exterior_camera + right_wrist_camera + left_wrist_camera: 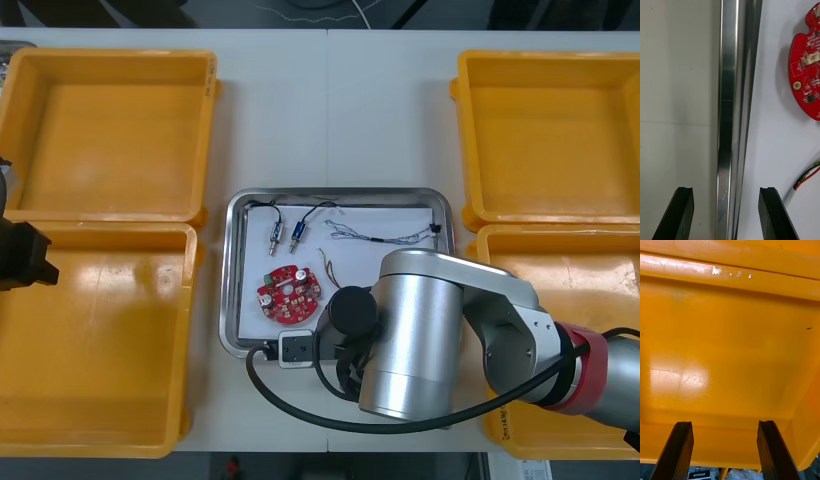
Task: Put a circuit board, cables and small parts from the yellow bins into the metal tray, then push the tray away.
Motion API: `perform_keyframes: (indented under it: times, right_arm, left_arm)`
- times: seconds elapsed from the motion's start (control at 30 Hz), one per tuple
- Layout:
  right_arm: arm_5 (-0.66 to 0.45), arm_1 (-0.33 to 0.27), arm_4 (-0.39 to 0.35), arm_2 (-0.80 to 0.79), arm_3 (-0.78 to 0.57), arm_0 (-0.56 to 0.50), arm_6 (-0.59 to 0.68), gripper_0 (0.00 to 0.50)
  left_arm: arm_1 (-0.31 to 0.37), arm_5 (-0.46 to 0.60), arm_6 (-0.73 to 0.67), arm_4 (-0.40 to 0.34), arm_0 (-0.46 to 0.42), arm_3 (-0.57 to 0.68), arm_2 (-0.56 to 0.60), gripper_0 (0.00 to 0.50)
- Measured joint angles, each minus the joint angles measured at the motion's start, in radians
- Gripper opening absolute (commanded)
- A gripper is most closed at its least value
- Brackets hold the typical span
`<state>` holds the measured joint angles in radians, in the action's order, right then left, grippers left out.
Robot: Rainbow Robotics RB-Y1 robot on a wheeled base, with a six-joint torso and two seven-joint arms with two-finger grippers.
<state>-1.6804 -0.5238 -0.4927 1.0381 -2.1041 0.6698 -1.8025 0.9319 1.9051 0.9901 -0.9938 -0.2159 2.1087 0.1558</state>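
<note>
Four yellow bins (110, 130) logged, two each side of the light table (330, 110); metal tray (232, 300) between them, white inside. Lying in the tray: round red circuit board (290, 293) toward the near left corner, two small metal parts (272, 235) with black cables (316, 208) beyond it, twisted blue and white cable (385, 238) toward the far right, red and yellow cable (326, 262) near the middle. Right arm (420, 330) reaching over the tray's near edge. Right gripper (725, 191) released, fingers (769, 210) spread wide and astride the tray's shiny rim: one over bare table, the other over the white floor, gripping nothing. Board ahead of the inner finger, well apart from it; end of the red and yellow cable just beside that finger. Left gripper (724, 423) parked at the table's left edge, above the near left bin, fingers likewise spread, grasping nothing.
</note>
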Motion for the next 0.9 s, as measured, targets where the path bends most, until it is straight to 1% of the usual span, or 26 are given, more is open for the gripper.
perform_keyframes:
  times: [0.23, 0.37, 0.5, 0.67, 0.7, 0.73, 0.8, 0.83, 0.87, 0.9]
  right_arm:
    - [0.04, 0.017, 0.002, 0.016, 0.062, 0.0, 0.0, 0.5]
    - [0.063, 0.024, 0.021, 0.026, 0.081, 0.0, 0.0, 0.5]
    - [0.078, 0.027, 0.048, 0.039, 0.093, 0.001, 0.0, 0.5]
    - [0.086, 0.028, 0.062, 0.047, 0.109, 0.001, 0.0, 0.494]
    - [0.086, 0.028, 0.063, 0.048, 0.109, 0.001, 0.0, 0.301]
    - [0.086, 0.028, 0.063, 0.048, 0.109, 0.001, 0.0, 0.123]
    - [0.086, 0.029, 0.063, 0.048, 0.109, 0.001, 0.001, 0.037]
    - [0.086, 0.03, 0.063, 0.048, 0.109, 0.001, 0.001, 0.01]
    - [0.086, 0.031, 0.064, 0.048, 0.11, 0.001, 0.002, 0.0]
    - [0.085, 0.032, 0.066, 0.048, 0.11, 0.001, 0.003, 0.0]
  left_arm:
    - [0.0, -0.071, 0.005, 0.005, 0.026, 0.003, 0.004, 0.5]
    - [0.0, -0.104, 0.019, 0.008, 0.036, 0.003, 0.005, 0.5]
    - [0.0, -0.12, 0.084, 0.019, 0.041, 0.003, 0.005, 0.5]
    - [0.0, -0.131, 0.177, 0.021, 0.043, 0.003, 0.005, 0.5]
    - [0.0, -0.133, 0.181, 0.021, 0.043, 0.003, 0.005, 0.5]
    - [0.0, -0.134, 0.181, 0.021, 0.043, 0.003, 0.005, 0.5]
    - [0.0, -0.134, 0.181, 0.021, 0.043, 0.003, 0.005, 0.5]
    - [0.0, -0.134, 0.181, 0.021, 0.043, 0.003, 0.005, 0.5]
    - [0.0, -0.134, 0.181, 0.021, 0.043, 0.003, 0.005, 0.5]
    - [0.0, -0.134, 0.181, 0.021, 0.043, 0.003, 0.005, 0.5]
